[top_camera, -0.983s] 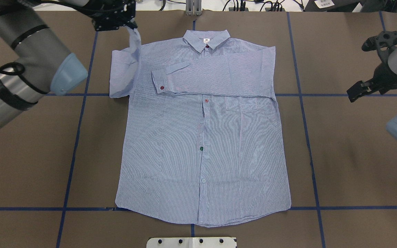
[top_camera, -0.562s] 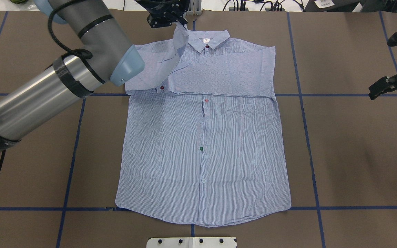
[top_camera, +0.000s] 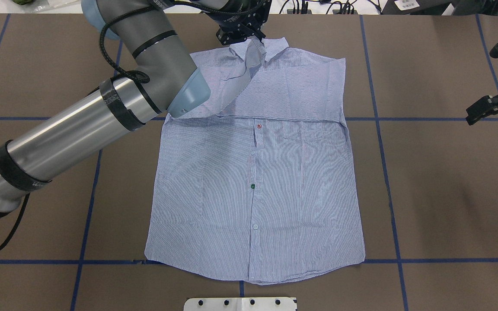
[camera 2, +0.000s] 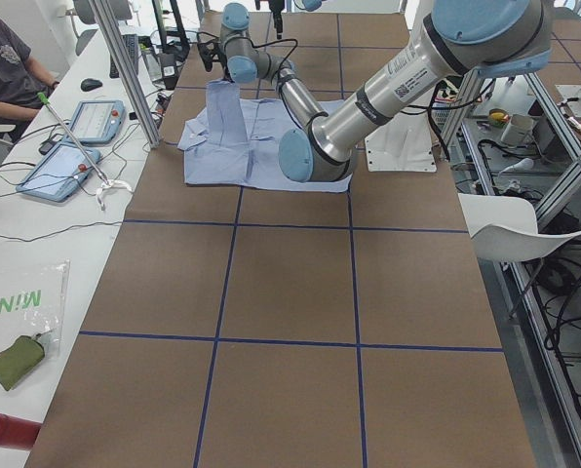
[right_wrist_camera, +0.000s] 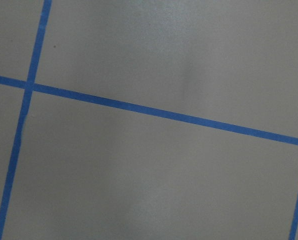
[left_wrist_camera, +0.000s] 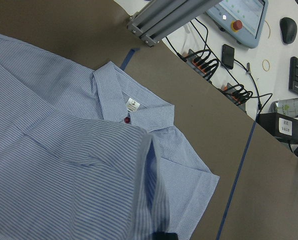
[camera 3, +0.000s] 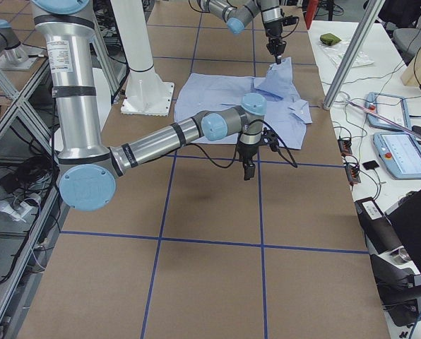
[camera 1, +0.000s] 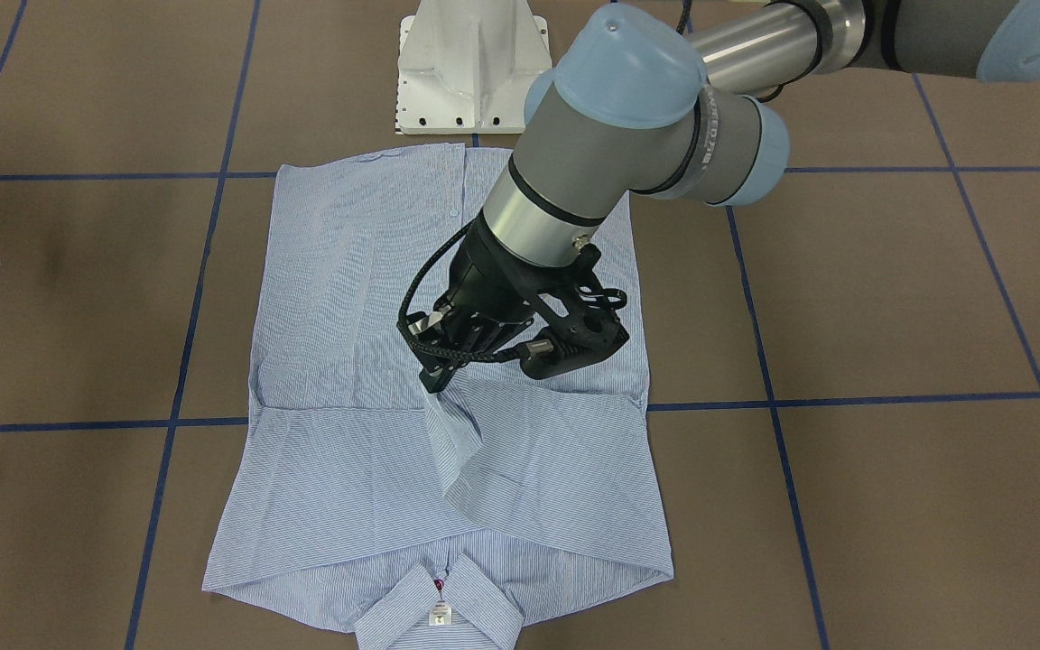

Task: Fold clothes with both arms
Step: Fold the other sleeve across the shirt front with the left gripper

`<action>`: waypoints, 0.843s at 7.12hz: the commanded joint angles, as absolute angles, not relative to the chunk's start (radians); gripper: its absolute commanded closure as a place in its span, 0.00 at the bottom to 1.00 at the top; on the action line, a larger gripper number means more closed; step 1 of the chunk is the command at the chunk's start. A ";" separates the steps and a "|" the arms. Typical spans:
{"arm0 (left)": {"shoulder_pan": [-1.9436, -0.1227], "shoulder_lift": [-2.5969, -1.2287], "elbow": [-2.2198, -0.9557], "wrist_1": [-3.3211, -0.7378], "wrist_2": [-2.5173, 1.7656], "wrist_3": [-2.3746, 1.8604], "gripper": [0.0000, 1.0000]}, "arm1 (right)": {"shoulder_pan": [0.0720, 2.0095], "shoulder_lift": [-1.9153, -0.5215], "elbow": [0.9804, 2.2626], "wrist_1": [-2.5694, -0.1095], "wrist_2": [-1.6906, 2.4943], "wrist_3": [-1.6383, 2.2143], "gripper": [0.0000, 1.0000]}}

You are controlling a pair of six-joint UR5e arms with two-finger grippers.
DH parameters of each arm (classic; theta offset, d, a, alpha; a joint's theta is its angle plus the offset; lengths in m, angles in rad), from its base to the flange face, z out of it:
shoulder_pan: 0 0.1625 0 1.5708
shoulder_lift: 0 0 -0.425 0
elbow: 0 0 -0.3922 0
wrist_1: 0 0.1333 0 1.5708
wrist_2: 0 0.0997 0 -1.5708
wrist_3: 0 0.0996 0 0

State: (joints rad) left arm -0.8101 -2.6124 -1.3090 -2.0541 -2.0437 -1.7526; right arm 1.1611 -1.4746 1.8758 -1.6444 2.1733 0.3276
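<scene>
Striped shirt (top_camera: 253, 194) lies front-up at mid-table, collar (top_camera: 275, 43) at the far edge, one sleeve folded flat across the chest. You'll see the left gripper (top_camera: 253, 36) clamped on the other sleeve (top_camera: 251, 54), holding it raised beside the collar. The right gripper (top_camera: 478, 113) hovers over bare table (top_camera: 439, 194) well to the right, and you cannot tell how its jaws stand.

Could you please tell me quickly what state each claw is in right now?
Left claw: closed, holding the shirt sleeve up.
Right claw: nothing in it; open or closed cannot be told.
</scene>
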 commanded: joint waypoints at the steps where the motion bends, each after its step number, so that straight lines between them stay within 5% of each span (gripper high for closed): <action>1: -0.734 -2.606 -1.271 -2.094 -1.956 -1.759 1.00 | 1.161 -1.468 1.861 -1.644 2.172 0.328 0.00; 5: -0.536 -2.691 -1.005 -2.344 -1.723 -1.818 1.00 | 1.161 -1.463 1.861 -1.643 2.174 0.336 0.00; 6: -0.505 -2.692 -1.002 -2.394 -1.721 -1.752 0.01 | 1.161 -1.462 1.862 -1.643 2.175 0.337 0.00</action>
State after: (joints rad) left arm -0.5483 -2.6859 -1.0188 -2.3427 -1.7371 -1.8009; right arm 1.1613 -1.4633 1.8610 -1.6429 2.1740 0.3358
